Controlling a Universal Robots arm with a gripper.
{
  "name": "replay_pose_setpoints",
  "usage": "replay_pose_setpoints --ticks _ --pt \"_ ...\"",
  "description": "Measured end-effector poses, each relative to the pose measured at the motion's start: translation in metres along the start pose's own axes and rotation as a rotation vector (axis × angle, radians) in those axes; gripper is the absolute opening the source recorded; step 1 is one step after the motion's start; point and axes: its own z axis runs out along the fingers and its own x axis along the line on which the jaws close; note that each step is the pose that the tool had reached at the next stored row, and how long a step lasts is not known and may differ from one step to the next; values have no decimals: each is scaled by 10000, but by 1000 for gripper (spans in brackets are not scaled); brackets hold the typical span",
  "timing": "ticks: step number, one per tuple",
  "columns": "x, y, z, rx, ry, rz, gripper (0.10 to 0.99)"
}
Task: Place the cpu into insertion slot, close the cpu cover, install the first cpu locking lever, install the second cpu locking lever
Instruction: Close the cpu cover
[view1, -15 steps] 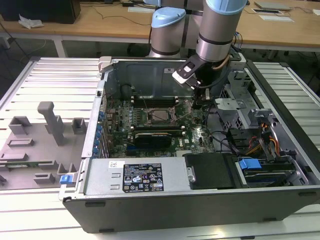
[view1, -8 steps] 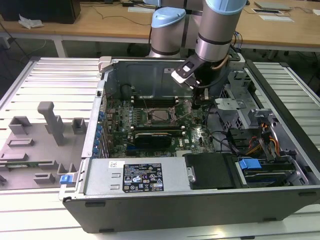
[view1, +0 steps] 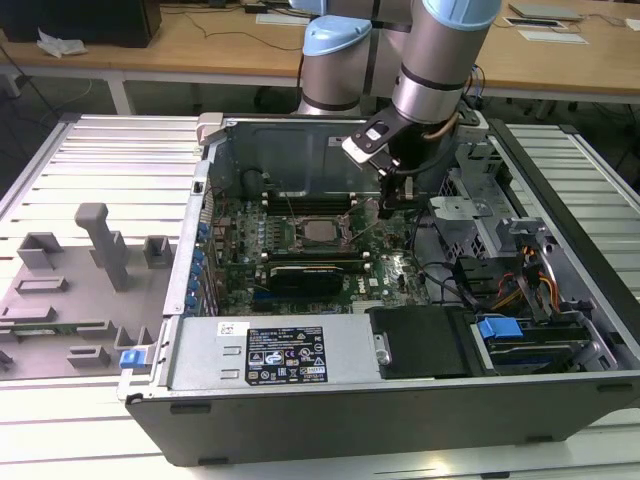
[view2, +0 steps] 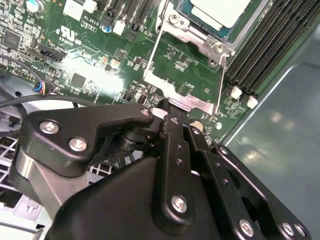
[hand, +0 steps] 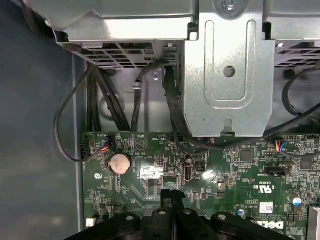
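Swinging the cpu cover (view2: 192, 102) shut over the cpu (view2: 220, 10) seated in the insertion slot (view1: 320, 245) probably wants the gripper (hand: 172, 194), fingers pinched together at the cover's free edge, pressing gently and squarely.

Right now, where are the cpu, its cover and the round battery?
cpu (view2: 220, 10), second wrist view, pale metal top.
cover (view2: 187, 101), second wrist view, bright frame edge.
battery (hand: 120, 163), first wrist view, round face.
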Motion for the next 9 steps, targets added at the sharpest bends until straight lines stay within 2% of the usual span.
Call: replay_pose_setpoints --ticks 9 --pt "2 -2 -29 0 3 -1 106"
